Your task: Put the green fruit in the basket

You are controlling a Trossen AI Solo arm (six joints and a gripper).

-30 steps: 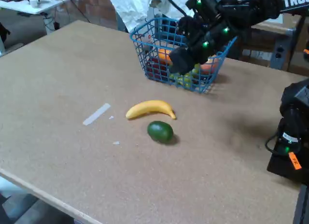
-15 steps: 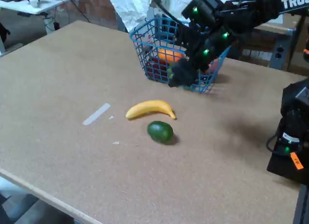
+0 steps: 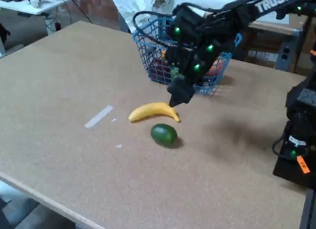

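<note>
The green fruit [image 3: 164,134], a dark glossy oval, lies on the tabletop just in front of a yellow banana [image 3: 154,111]. My gripper [image 3: 177,98] hangs on the black arm above the banana's right end, a little behind and above the green fruit, not touching it. Its fingers merge into one dark shape, so I cannot tell whether they are open or shut. The blue wire basket [image 3: 148,51] stands behind the arm at the back of the table, partly hidden by it, with red, orange and pale green fruit inside.
A pale strip of tape [image 3: 98,116] lies to the left of the banana. A black arm base [image 3: 298,140] stands at the table's right edge. Crumpled white [image 3: 136,7] sheeting hangs behind the basket. The brown table [image 3: 59,91] spreads wide on the left.
The arm has swung down and to the left from over the basket, bringing the gripper low over the banana's right end. The fruit and the banana have not moved.
</note>
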